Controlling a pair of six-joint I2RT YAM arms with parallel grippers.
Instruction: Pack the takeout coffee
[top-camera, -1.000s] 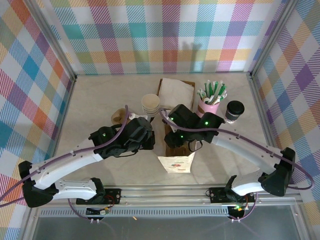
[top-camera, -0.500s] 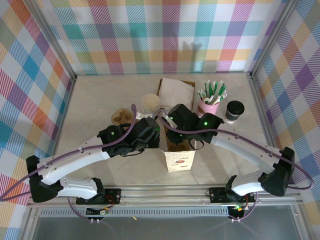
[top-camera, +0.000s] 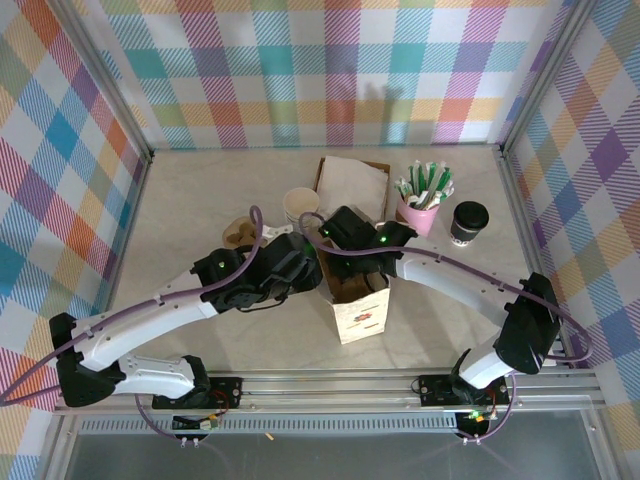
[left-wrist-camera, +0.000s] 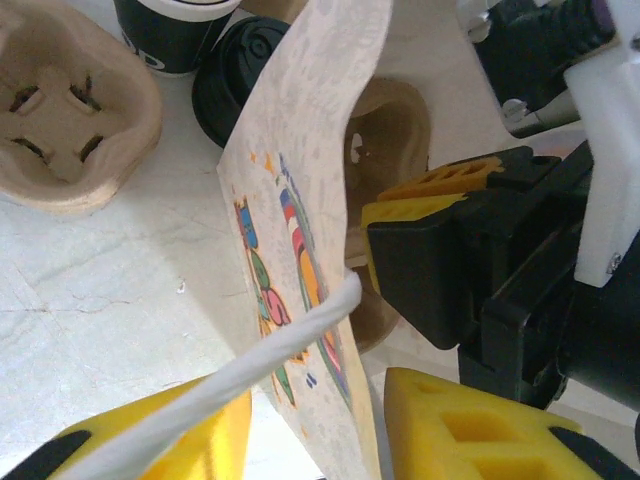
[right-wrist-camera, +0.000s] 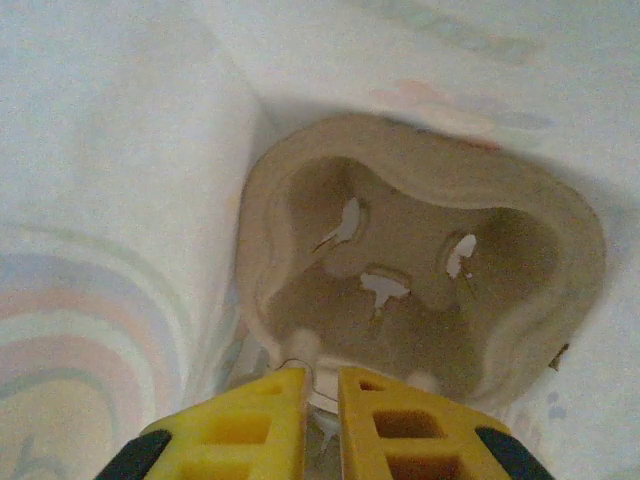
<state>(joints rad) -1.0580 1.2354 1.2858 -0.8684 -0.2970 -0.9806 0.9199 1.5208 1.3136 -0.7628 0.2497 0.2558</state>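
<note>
Beige tabletop (top-camera: 180, 200) inside plaid walls | takeout coffee (top-camera: 468, 222) upright at far right, just beside pink cup of sticks (top-camera: 421, 210), well apart from white paper bag (top-camera: 360, 312) | right gripper (right-wrist-camera: 322, 385) down inside bag, nearly shut above pulp carrier (right-wrist-camera: 420, 260) | left gripper (left-wrist-camera: 315, 430) jaws apart, astride bag wall and handle (left-wrist-camera: 250, 365)

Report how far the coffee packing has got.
Done: the white paper bag stands open. In hand: nothing; the right gripper is above a brown moulded-pulp cup carrier inside it; the left gripper straddles the bag wall, open. Left: the black-lidded paper coffee cup sits outside the bag.
</note>
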